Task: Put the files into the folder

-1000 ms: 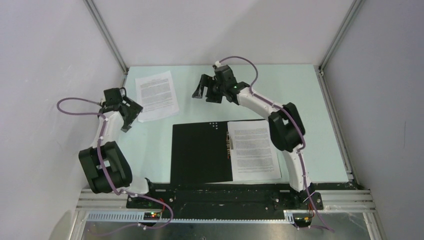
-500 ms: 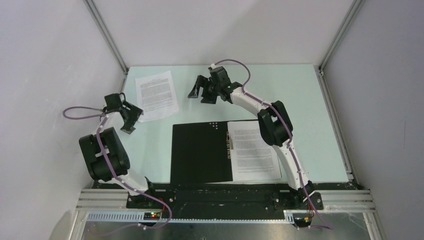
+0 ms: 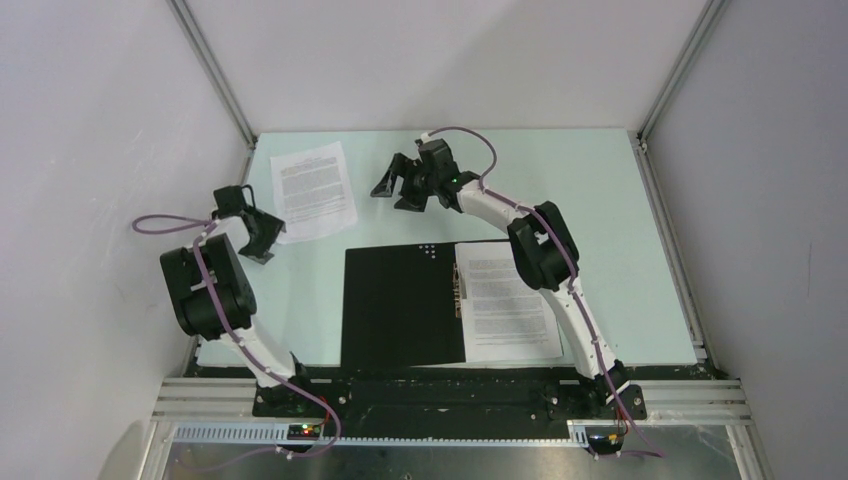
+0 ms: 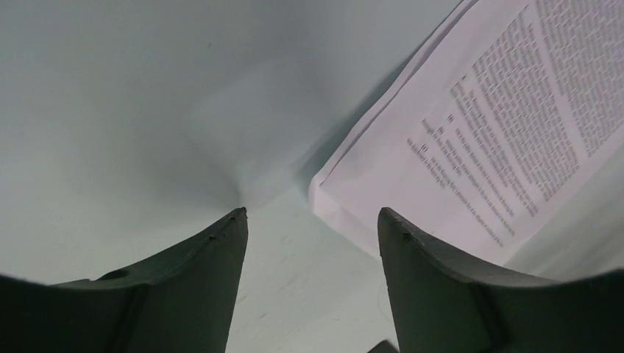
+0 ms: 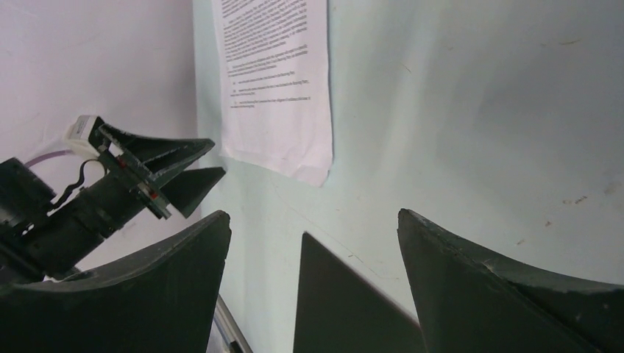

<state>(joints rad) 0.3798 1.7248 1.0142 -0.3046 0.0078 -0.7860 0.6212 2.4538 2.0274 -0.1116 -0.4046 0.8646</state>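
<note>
At the front edge of the desk point(image 3: 600, 200) the folder point(image 3: 400, 305) lies open, one sheet point(image 3: 505, 300) on its right half, the second sheet point(image 3: 315, 190) near the far-left corner, with left gripper point(image 3: 262, 237) and right gripper point(image 3: 392, 196) both spread wide, empty.

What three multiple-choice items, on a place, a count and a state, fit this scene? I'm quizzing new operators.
1. Where is the loose sheet?
A) on the table, beyond the folder
B) inside the folder
C) on the floor

2. How many printed sheets show?
A) one
B) two
C) four

3. The left gripper is:
A) shut on paper
B) open and empty
C) out of view

Key:
1 A, it lies flat on the bare tabletop.
2 B, the second sheet lies on the folder's right half.
3 B, its wrist view shows the jaws apart with nothing between them.
</note>
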